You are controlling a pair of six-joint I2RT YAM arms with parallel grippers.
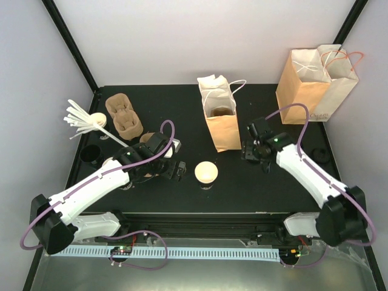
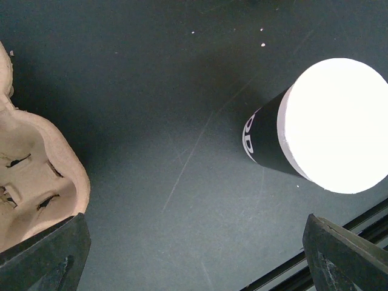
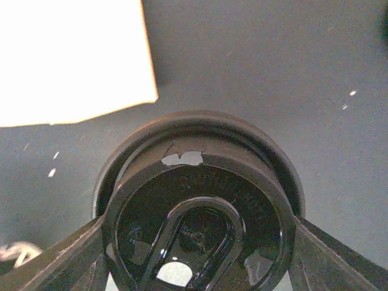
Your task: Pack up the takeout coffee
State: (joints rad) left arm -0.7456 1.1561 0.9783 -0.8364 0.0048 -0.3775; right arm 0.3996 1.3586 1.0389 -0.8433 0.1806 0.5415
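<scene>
Seen only up close — shiny black coffee point(image 3: 200, 176) lid, squeezed by right pincer point(image 3: 199, 233) beside the brown bag point(image 1: 222, 130); left pincer point(image 2: 194, 245) wide apart.

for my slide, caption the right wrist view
Right gripper straddling the coffee lid from above, paper bag at upper left.

Overhead view was bright, evenly lit, sharp; paper bags point(image 1: 221, 130) cast short soft shadows on the black bench point(image 1: 267, 188). Left wrist: open cup point(image 2: 336, 124) burned out to flat white. Right wrist: nearest bag point(image 3: 73, 57) overexposed; loose coffee point(image 3: 200, 182) lid sat close, slightly soft, with small glare spots.
</scene>
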